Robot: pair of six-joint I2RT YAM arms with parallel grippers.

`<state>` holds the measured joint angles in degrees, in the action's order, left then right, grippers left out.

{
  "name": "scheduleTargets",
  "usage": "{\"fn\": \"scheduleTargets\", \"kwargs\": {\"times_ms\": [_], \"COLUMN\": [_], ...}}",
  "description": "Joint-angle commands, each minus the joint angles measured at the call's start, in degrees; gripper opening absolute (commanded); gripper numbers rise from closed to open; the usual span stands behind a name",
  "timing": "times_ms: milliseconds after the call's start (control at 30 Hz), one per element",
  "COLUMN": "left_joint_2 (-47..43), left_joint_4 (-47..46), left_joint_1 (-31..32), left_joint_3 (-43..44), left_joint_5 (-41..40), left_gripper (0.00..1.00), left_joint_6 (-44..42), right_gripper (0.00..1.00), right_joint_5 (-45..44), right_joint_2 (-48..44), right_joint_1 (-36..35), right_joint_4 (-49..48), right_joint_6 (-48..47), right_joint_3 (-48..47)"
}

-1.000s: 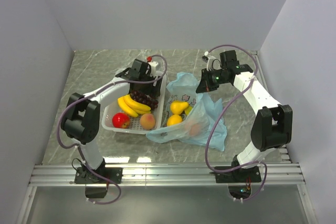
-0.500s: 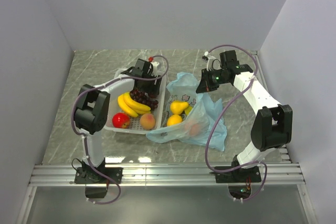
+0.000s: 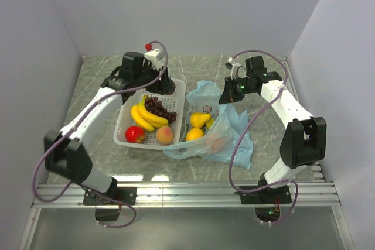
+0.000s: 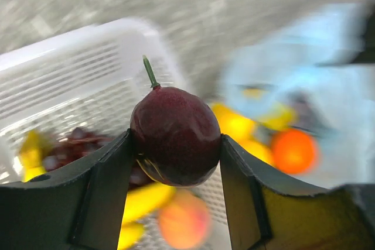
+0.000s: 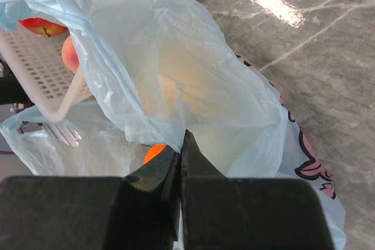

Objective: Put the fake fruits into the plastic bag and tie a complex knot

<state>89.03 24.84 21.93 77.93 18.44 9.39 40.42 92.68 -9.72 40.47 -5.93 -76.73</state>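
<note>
My left gripper (image 4: 176, 147) is shut on a round dark maroon fruit (image 4: 176, 136) with a green stem and holds it above the white basket (image 4: 70, 68). In the top view this gripper (image 3: 163, 86) hangs over the basket's far end. Bananas (image 3: 147, 116), grapes (image 3: 160, 108), a red apple (image 3: 135, 134) and a peach (image 3: 165, 136) lie in the basket. My right gripper (image 3: 228, 95) is shut on the light-blue bag's (image 3: 225, 127) rim (image 5: 183, 136) and holds it up. Yellow fruits (image 3: 199, 120) and an orange (image 3: 215, 143) lie inside the bag.
The white latticed basket (image 3: 124, 133) touches the bag's left side. Grey walls close in the marble table on three sides. A metal rail (image 3: 187, 194) runs along the near edge by the arm bases.
My left arm has swung out to the left and its wrist has risen from the basket's far end, with the maroon fruit in the jaws. My right arm and the bag have stayed still.
</note>
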Motion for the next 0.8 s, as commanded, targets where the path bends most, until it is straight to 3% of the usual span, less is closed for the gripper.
{"fn": "scheduleTargets", "kwargs": {"times_ms": [0, 100, 233, 300, 367, 500, 600, 767], "left_joint_2": [-4.65, -4.92, 0.24, 3.76, 8.86, 10.46, 5.29, -9.03], "left_joint_4": [-0.22, -5.56, -13.48, -14.73, -12.81, -7.62, -5.07, 0.29], "left_joint_1": [1.27, 4.25, 14.15, 18.73, 19.9, 19.46, 17.89, 9.02], "left_joint_3": [-4.36, -6.82, -4.99, -0.79, 4.39, 7.32, 3.22, -6.36], "left_joint_5": [10.99, 13.46, 11.81, 8.65, 6.54, 4.86, 6.95, 11.79], "left_gripper": [0.57, 0.57, 0.57, 0.65, 0.81, 0.98, 0.99, 0.98], "left_joint_6": [4.05, 6.94, 9.86, 10.03, 10.39, 8.3, 5.31, 1.43], "right_gripper": [0.0, 0.0, 0.0, 0.0, 0.0, 0.0, 0.0, 0.0], "right_joint_5": [1.24, 1.32, 1.5, 1.5, 1.59, 1.41, 0.97, 0.97], "right_joint_2": [-1.19, -0.93, -0.75, -0.4, -0.14, -0.49, -1.01, -1.54], "right_joint_1": [0.14, 0.14, 0.14, 0.05, 0.14, 0.22, 0.14, 0.14], "right_joint_4": [-1.0, -1.01, -1.18, -1.18, -1.01, -0.3, -0.39, -0.48], "right_joint_6": [0.48, 0.84, 1.1, 1.19, 1.28, 0.75, 0.22, -0.04], "right_joint_3": [-0.88, -1.58, -1.84, -2.02, -2.46, -2.55, -1.94, -1.23]}}
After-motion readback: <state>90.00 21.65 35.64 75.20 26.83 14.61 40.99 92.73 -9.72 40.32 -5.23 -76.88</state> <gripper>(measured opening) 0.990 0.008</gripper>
